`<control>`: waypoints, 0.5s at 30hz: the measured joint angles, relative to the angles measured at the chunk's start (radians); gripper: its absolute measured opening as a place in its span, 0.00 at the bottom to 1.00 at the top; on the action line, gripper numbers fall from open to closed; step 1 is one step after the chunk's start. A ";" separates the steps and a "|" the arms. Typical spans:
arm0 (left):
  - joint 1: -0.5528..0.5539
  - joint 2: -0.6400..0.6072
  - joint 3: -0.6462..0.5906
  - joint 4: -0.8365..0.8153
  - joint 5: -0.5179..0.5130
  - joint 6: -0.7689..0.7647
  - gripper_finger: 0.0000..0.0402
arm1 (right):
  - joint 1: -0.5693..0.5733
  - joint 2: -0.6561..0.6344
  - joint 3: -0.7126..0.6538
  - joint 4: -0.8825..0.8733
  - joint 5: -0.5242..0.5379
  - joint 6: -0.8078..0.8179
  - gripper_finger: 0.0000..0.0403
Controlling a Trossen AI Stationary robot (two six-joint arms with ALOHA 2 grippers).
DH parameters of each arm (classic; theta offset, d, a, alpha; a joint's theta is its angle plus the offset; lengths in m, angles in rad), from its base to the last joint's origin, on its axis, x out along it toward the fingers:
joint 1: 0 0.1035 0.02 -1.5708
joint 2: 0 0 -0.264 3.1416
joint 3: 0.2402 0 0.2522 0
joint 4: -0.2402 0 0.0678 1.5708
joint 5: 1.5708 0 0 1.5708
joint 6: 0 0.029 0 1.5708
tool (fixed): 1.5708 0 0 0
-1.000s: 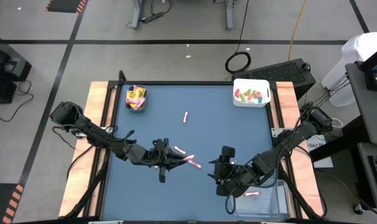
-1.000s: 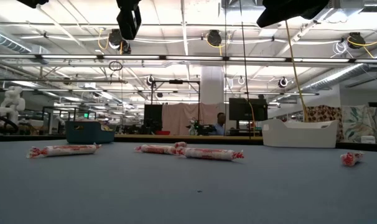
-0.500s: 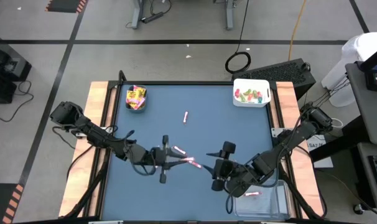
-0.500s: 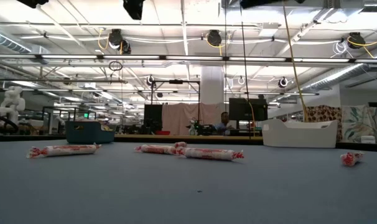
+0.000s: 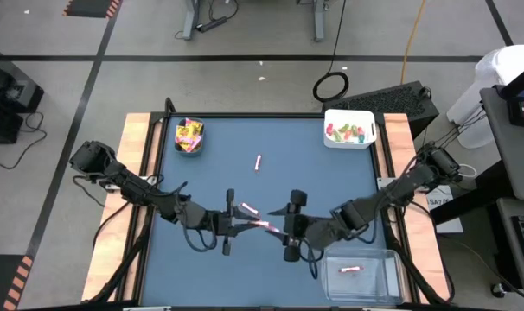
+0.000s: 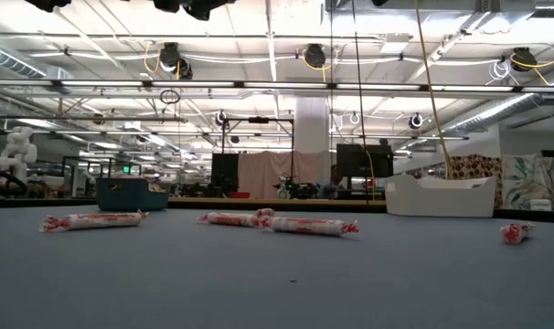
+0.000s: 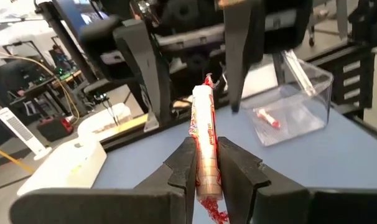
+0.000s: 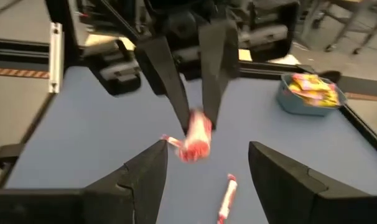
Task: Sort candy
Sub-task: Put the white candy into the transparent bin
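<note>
From above, the left gripper (image 5: 264, 226) and right gripper (image 5: 279, 230) meet nose to nose over the blue table (image 5: 331, 186), a pink-white stick (image 5: 266, 225) between them. Another stick (image 5: 250, 208) lies just behind, one more (image 5: 258, 162) farther back. A teal bin (image 5: 189, 136) holds yellow packets, a white bin (image 5: 349, 128) green and red pieces, a clear bin (image 5: 367, 272) one stick.

At table height, four sticks (image 6: 92, 220) (image 6: 233, 218) (image 6: 314, 227) lie on the table; both grippers are out of sight.

From the left wrist, its fingers (image 7: 182, 165) pinch the stick (image 7: 203, 149) upright.

From the right wrist, its fingers (image 8: 148, 171) stand wide, the held stick (image 8: 196, 140) in front of them, not touching.
</note>
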 joint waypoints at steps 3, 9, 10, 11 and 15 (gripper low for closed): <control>0.000 0.000 0.000 -0.021 0.000 0.000 0.15 | -0.016 0.000 0.000 0.026 -0.054 -0.023 0.53; 0.000 0.000 0.000 -0.034 0.000 0.000 0.15 | -0.032 0.000 0.000 0.039 -0.122 -0.031 0.53; 0.000 0.000 0.000 -0.034 0.000 0.000 0.15 | -0.032 0.000 0.000 0.039 -0.122 -0.029 0.53; 0.000 0.000 0.000 -0.034 0.000 0.000 0.15 | -0.033 0.000 0.000 0.039 -0.123 -0.029 0.52; 0.000 0.000 0.000 -0.034 0.000 0.000 0.15 | -0.032 0.000 0.000 0.039 -0.139 -0.029 0.46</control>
